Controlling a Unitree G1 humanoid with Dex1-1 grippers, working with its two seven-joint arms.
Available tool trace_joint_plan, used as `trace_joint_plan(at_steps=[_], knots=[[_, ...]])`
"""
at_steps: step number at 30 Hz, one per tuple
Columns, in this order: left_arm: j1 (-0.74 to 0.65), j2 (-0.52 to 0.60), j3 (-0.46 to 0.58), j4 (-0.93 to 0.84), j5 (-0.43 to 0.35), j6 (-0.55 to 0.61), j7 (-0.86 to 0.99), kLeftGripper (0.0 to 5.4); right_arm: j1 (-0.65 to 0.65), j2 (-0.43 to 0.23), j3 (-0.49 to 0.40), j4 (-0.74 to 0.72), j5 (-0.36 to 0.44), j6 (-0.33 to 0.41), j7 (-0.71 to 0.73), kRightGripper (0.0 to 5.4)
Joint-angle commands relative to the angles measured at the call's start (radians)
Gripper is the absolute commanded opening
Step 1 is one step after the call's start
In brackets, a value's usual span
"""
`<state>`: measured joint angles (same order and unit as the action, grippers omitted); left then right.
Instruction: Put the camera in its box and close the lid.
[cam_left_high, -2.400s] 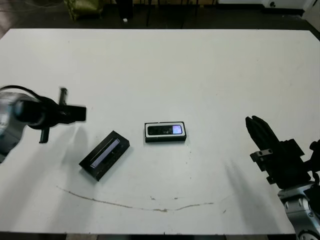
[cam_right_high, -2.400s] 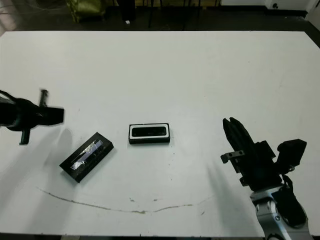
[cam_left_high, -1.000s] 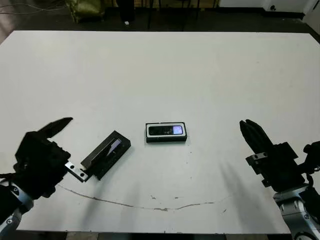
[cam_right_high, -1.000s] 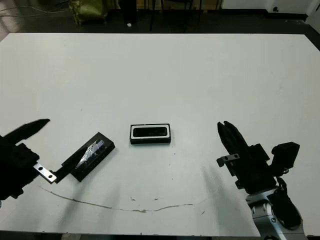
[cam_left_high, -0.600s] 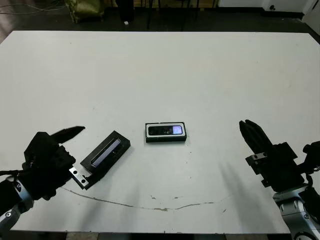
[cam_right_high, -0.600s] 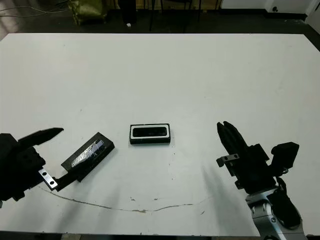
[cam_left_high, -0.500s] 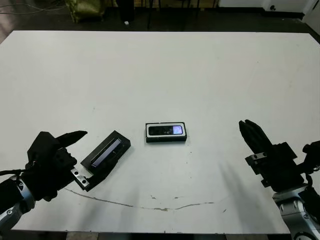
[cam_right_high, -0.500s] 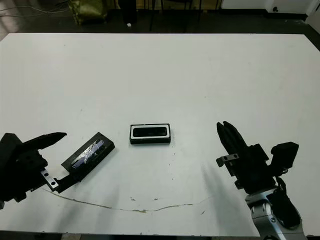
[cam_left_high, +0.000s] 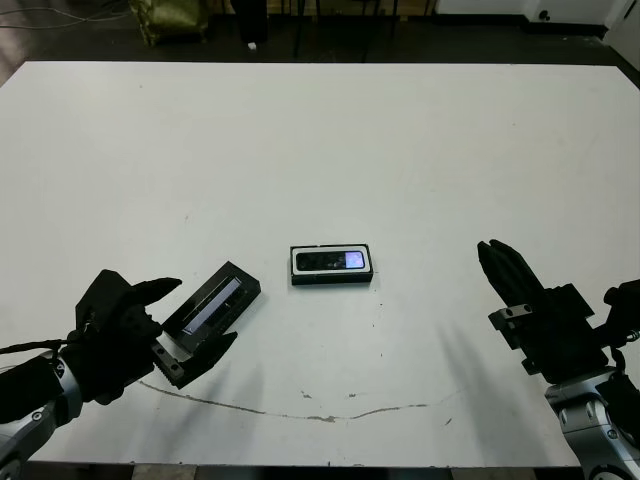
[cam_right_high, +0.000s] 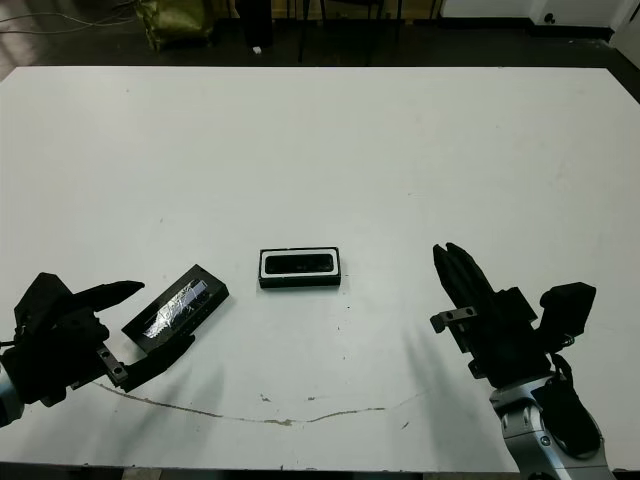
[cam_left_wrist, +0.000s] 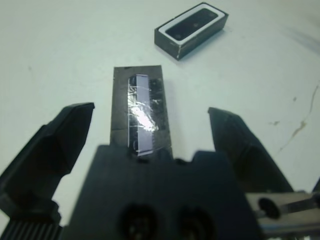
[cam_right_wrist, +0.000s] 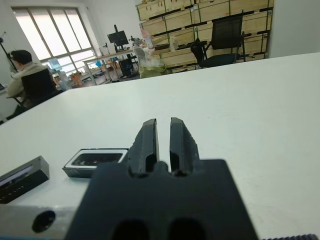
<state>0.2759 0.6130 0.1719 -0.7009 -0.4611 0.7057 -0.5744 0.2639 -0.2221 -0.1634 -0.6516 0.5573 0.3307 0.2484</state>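
Note:
The box (cam_left_high: 332, 281), a small black tray with white lining, lies at the table's middle. The camera (cam_left_high: 330, 261) lies inside it, its bluish screen up. The lid (cam_left_high: 215, 303), black with a glossy window strip, lies flat on the table to the left, turned diagonally. My left gripper (cam_left_high: 205, 311) is open, one finger on each side of the lid's near end; the left wrist view shows the lid (cam_left_wrist: 142, 112) between the spread fingers (cam_left_wrist: 55, 145). My right gripper (cam_left_high: 503, 268) is shut and holds nothing, well right of the box.
A thin dark wavy line (cam_left_high: 300, 408) is drawn across the table near its front edge. In the right wrist view a person (cam_right_wrist: 25, 70) sits at a desk far beyond the table, with chairs and stacked crates behind.
My left arm has swung in from the far left and slid up to the lid, so its open fingers now straddle the lid's end. The right gripper has barely moved.

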Motion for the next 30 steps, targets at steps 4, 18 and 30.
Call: trace_joint_plan(at_steps=[4, 18, 30], knots=[[0.019, 0.019, -0.025, 0.011, 0.040, 0.003, 0.016, 5.38, 0.015, -0.003, 0.002, 0.008, 0.019, 0.009, 0.005, 0.00], [0.042, 0.000, -0.070, 0.074, 0.092, -0.085, 0.024, 5.38, 0.020, -0.001, 0.005, -0.001, 0.011, 0.017, 0.005, 0.00], [0.017, 0.001, -0.113, 0.149, 0.110, -0.093, 0.008, 5.38, 0.024, -0.003, 0.004, -0.006, 0.007, 0.026, 0.002, 0.00]])
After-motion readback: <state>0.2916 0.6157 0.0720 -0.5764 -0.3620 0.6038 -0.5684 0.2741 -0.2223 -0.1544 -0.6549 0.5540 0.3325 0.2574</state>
